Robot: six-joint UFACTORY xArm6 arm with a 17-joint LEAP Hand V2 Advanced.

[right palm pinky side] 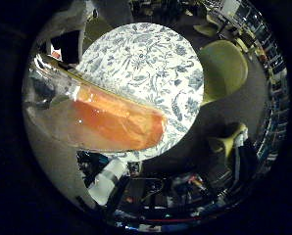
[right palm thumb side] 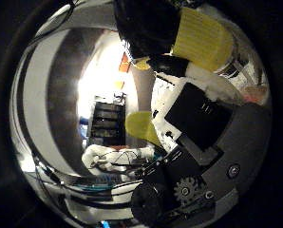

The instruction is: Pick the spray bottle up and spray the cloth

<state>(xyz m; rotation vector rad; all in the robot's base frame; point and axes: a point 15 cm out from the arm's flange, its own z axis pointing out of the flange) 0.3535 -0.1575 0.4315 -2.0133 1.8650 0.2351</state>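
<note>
Bottle (right palm pinky side: 111, 120) close against the palm, clear with orange liquid, lying across the near rim of the round patterned table (right palm pinky side: 151, 63); hand (right palm thumb side: 198, 123) curled round the bottle, yellow-tipped fingers (right palm thumb side: 203, 38) bent in close; cloth not made out in either view; green chairs (right palm pinky side: 224, 68) off the table at about 3 o'clock, one more beyond its edge; dark floor open between them; thumb-side view taken up by the hand's own body and gears, bottle partly seen there at the upper right edge.
</note>
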